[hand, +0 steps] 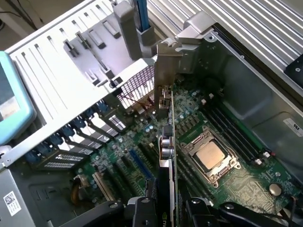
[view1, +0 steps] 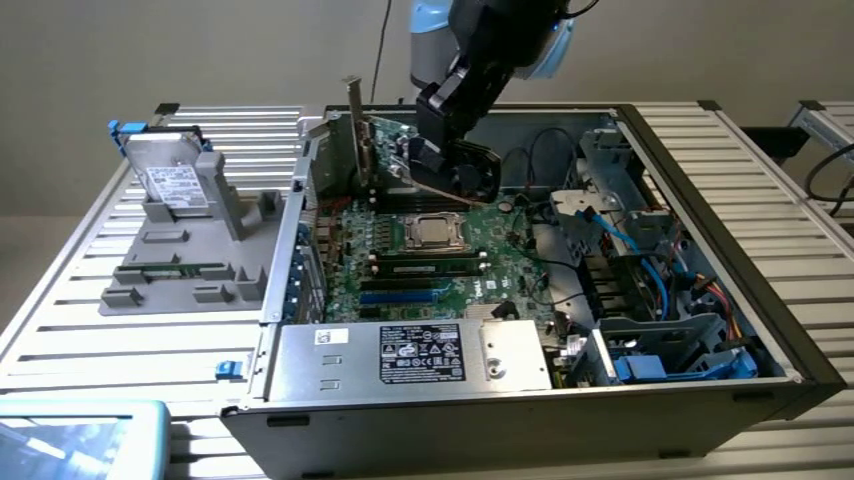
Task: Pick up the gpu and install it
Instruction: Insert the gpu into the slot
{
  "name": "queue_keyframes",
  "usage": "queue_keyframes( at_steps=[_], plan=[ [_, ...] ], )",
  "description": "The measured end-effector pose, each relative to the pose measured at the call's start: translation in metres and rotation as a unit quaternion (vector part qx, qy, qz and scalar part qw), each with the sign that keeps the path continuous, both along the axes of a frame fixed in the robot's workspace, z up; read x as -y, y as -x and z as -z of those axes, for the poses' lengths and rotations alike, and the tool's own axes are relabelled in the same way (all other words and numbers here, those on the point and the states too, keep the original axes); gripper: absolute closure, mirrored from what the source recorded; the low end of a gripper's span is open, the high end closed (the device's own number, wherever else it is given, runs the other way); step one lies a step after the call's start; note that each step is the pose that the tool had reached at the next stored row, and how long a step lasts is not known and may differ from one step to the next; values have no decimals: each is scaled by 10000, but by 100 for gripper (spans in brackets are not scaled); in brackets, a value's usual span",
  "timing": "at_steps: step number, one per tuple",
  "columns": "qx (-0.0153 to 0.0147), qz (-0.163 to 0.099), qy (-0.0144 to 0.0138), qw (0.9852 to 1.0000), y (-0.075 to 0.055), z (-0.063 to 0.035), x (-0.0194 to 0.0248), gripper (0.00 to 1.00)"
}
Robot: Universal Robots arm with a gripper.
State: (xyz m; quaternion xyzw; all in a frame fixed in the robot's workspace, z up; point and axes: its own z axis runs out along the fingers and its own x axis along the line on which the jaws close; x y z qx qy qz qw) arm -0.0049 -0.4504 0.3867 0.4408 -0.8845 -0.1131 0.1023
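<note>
Desk (view1: 80, 330) of slatted metal carries an open computer case (view1: 534, 435) lying on its side, with a grey fixture (view1: 187, 260) beside it on the exterior view's left. A hard drive (view1: 174, 185) stands in that fixture. Inside the case are the big green motherboard (view1: 354, 240), a power supply (view1: 414, 355) at the near wall and a CPU (view1: 434, 232) mid-board. The arm (view1: 481, 40) reaches down into the far end of the case. The jaws are clenched on the gpu (view1: 394, 150), one finger on each face. The card stands on edge over the motherboard, tilted a bit in the exterior view, just beside the CPU socket and memory slots. Key relation: the gpu (hand: 169, 156) sits directly between the jaws. Its long axis runs straight away from them toward the case's rear wall. Its silver bracket (hand: 165, 75) leads at that far end and pokes up by the rear slot openings. Expansion slots lie on the side of the card away from the CPU (hand: 210, 156). Can't tell if the card's lower edge touches a slot or hangs just above the board. Judged as mid-install: card picked up, not clearly seated.
</note>
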Motion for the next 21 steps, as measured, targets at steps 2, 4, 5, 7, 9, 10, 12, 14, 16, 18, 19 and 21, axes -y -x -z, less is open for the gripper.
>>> queue_keyframes(
  at_steps=[2,4,5,7,9,10,12,14,16,18,19,21],
  plan=[
    [0,-180,0,9998,0,9,0,72],
    [0,-362,0,9993,0,17,0,72],
    [0,-453,0,9990,0,22,0,72],
    [0,-629,-1,9980,0,32,0,72],
    [-1,-817,0,9967,-1,44,0,72],
    [0,-907,0,9959,-1,49,0,72],
    [0,-1086,0,9941,-1,62,0,72],
    [0,-1267,-1,9919,-1,74,0,72],
    [0,-1448,0,9895,-1,87,0,72],
    [0,-1626,-1,9867,-1,100,0,72],
    [0,-1719,0,9851,-1,106,0,72],
    [0,-1896,-1,9819,0,118,0,72]
  ],
)
